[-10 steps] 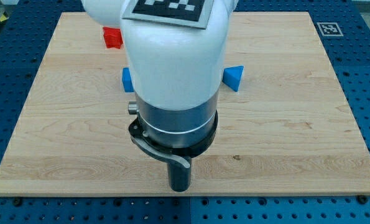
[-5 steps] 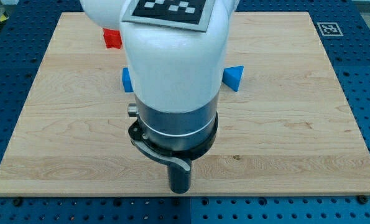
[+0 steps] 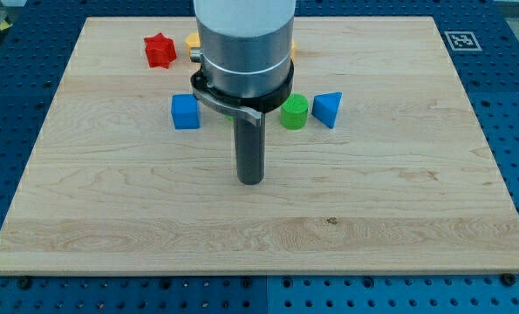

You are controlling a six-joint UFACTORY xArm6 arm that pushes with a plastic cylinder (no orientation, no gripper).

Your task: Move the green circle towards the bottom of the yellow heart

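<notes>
So the green circle [image 3: 295,112] is a short, bright green round puck standing flat on the wooden table [image 3: 416,174], a bit toward the view's top from the middle. It looks like it's touching, or near enough, the blue triangle-ish block [image 3: 328,109] on its right in the view. On its left side the arm's big grey body [image 3: 243,52] hides its edge, and there's another sliver of green poking out under that housing that I can't make out.

My tip [image 3: 251,180] sits on the table below and to the view's left of the green circle, apart from it and not touching any block. The tool is just a plain dark rod, so nothing to open or close and it's got hold of nothing.

The yellow heart [image 3: 192,39] is mostly hidden behind the arm near the view's top; only a small yellow bit shows at the arm's right edge, above the green circle. A blue cube [image 3: 186,112] sits on the view's left of the rod.
</notes>
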